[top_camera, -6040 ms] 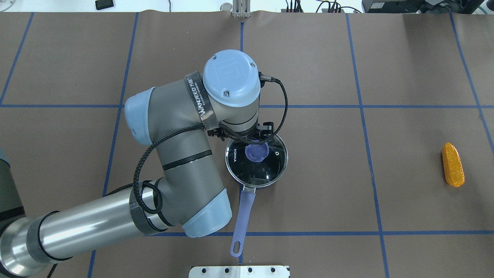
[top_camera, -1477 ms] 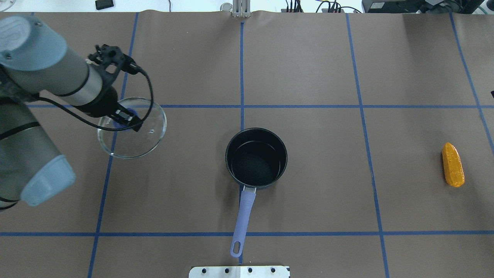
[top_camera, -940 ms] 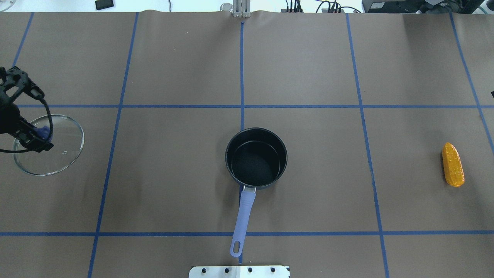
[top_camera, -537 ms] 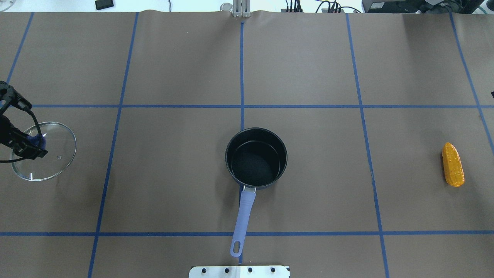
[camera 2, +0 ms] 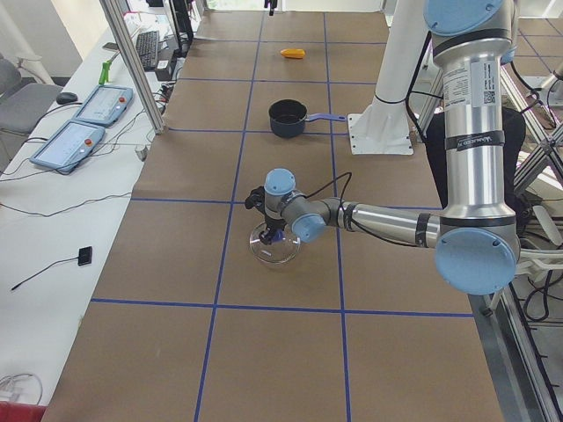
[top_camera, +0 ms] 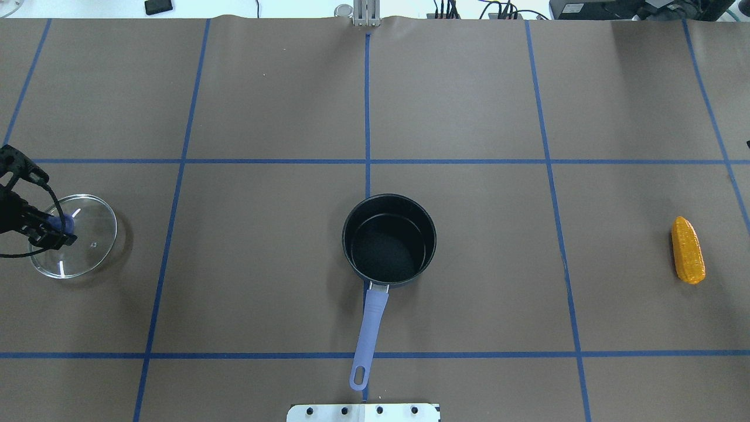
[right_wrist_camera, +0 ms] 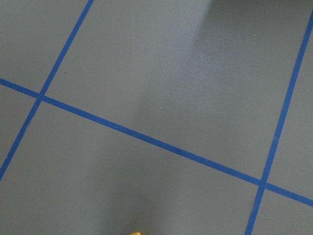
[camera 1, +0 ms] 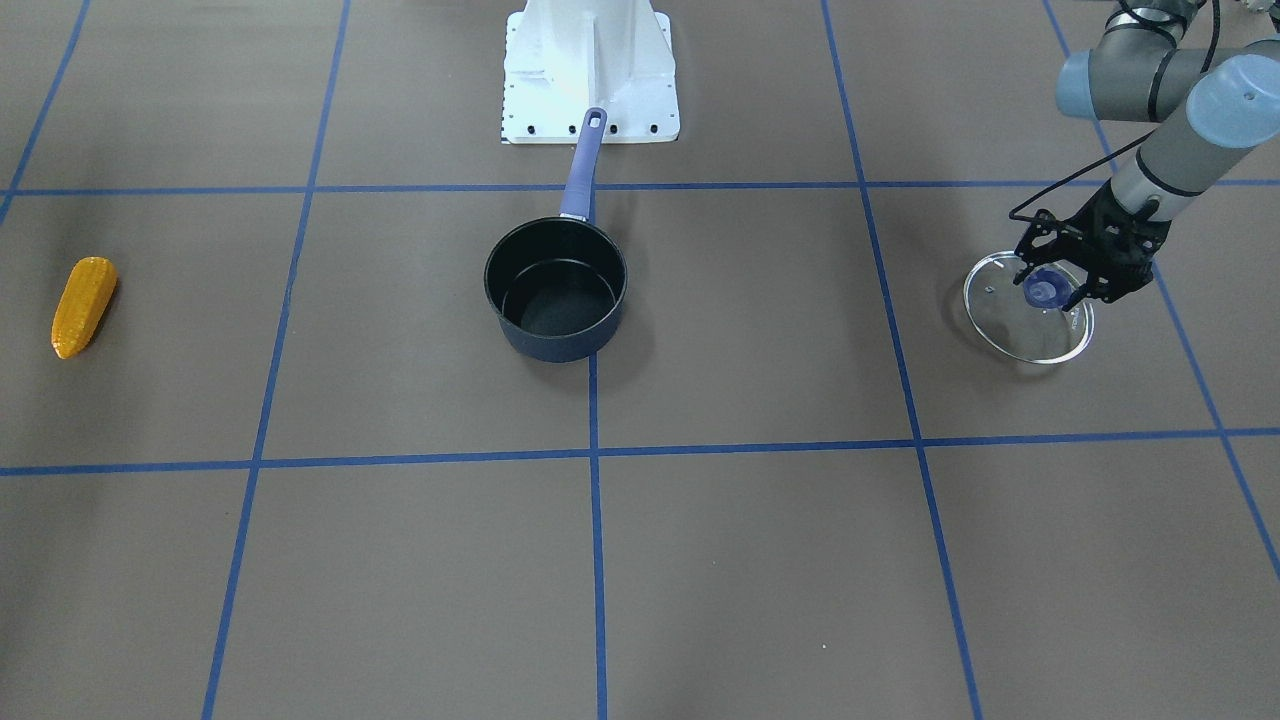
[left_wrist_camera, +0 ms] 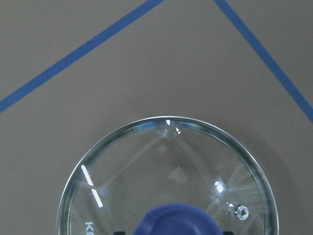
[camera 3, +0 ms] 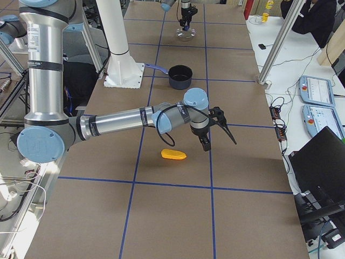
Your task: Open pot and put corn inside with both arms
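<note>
Surface: open pot at centre. Lid down near left edge, knob clamped in L gripper. Corn near right edge, R gripper close by; can't tell if apart or together. Lid step nearly done. Next: release lid, pinch corn across middle.

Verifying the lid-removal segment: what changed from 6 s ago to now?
The left gripper lifted the glass lid off the pot, carried it far out to the robot's left and lowered it, and it still grips the knob. The pot, now open and empty, and the corn have not moved.
</note>
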Controlling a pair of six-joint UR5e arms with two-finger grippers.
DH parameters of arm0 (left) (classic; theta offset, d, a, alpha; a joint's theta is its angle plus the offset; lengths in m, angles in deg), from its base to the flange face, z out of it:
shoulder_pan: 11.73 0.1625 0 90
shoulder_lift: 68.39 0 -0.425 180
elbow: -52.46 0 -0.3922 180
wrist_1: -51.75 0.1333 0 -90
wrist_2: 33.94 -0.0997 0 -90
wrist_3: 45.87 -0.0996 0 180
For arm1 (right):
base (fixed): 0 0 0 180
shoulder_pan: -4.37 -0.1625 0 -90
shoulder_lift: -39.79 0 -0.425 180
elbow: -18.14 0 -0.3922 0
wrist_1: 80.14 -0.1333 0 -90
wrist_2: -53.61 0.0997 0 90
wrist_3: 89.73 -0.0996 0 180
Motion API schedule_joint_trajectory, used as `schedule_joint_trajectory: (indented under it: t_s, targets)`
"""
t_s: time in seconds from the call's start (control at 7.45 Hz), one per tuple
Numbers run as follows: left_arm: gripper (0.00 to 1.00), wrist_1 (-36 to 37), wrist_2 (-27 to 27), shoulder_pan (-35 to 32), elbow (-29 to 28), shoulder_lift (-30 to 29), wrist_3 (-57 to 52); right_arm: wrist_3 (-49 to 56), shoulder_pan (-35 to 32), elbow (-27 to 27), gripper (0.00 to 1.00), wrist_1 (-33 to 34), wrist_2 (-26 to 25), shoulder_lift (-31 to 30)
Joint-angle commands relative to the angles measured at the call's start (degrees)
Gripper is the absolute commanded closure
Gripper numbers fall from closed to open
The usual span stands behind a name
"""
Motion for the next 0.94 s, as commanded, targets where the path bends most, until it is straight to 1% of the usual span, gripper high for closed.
schedule_joint_trajectory:
  t_s: [0.0,0.13,0.54,0.67,0.81]
  targets:
    - [0.56,-0.4,-0.8,0.7,-1.0,-0.1,0.0,-0.1,0.0,0.0,0.0,0.0,0.0,0.0]
    - [0.02,-0.5,-0.8,0.9,-1.5,-0.2,-0.2,-0.1,0.0,0.0,0.0,0.0,0.0,-0.1]
    - [0.01,0.0,0.1,0.4,-0.9,-0.7,0.3,-0.2,0.1,-0.1,0.0,0.0,0.0,0.0]
    - [0.01,1.0,0.9,-1.8,-0.5,-0.7,0.3,-0.2,0.1,-0.1,0.0,0.0,0.0,0.0]
    - [0.01,6.0,3.0,-9.2,0.5,-1.8,0.0,-0.2,0.1,-0.1,0.0,0.0,0.0,-0.1]
